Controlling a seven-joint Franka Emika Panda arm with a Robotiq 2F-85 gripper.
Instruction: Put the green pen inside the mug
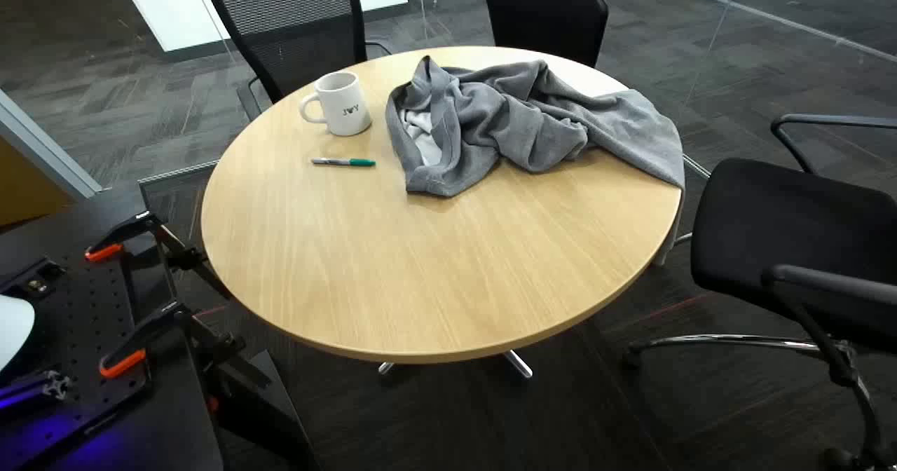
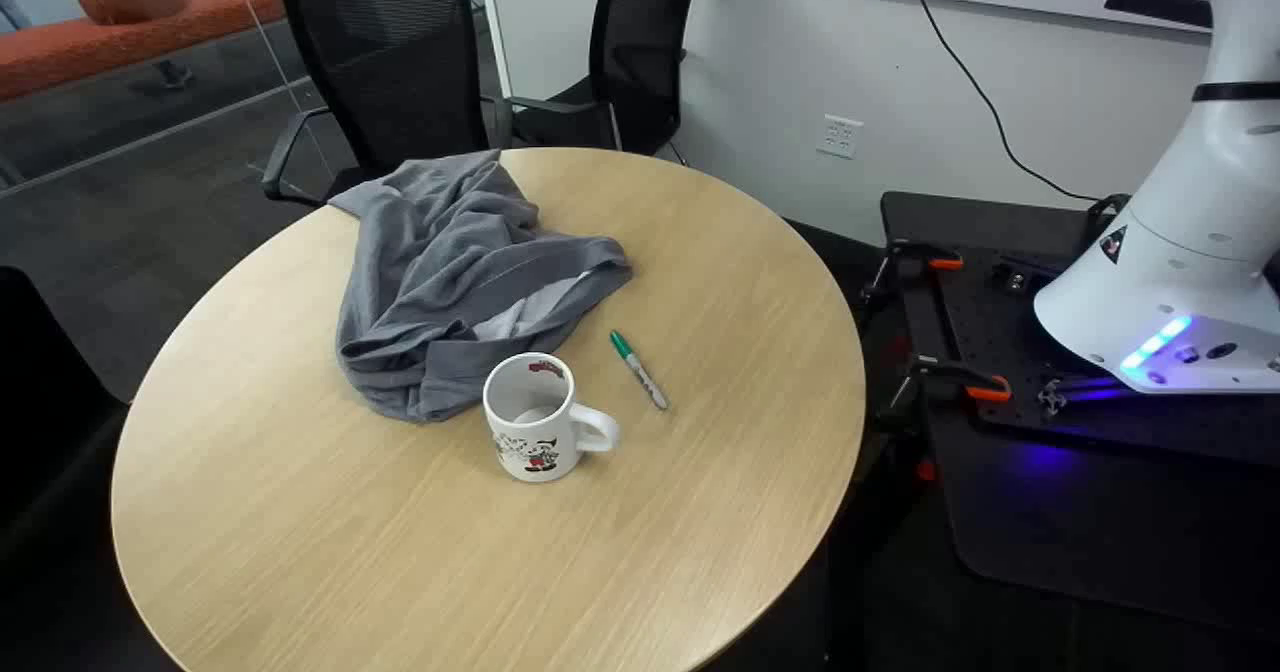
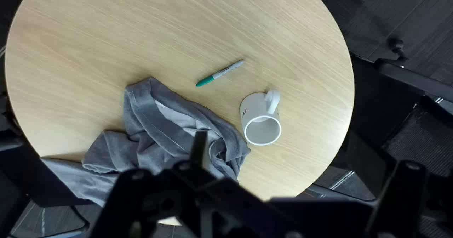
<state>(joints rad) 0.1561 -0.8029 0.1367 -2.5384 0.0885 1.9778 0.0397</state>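
The green pen is a grey marker with a green cap. It lies flat on the table, also in an exterior view and the wrist view. The white mug stands upright close to the pen, with its handle out to the side. It also shows in an exterior view and the wrist view, where it looks empty. My gripper is high above the table, apart from both. It looks open and empty; its right finger is hard to see against dark background. Neither exterior view shows it.
A crumpled grey cloth lies beside the pen and mug and hangs over the edge of the round wooden table. Black chairs stand around it. The robot base stands on a black bench with orange-tipped clamps.
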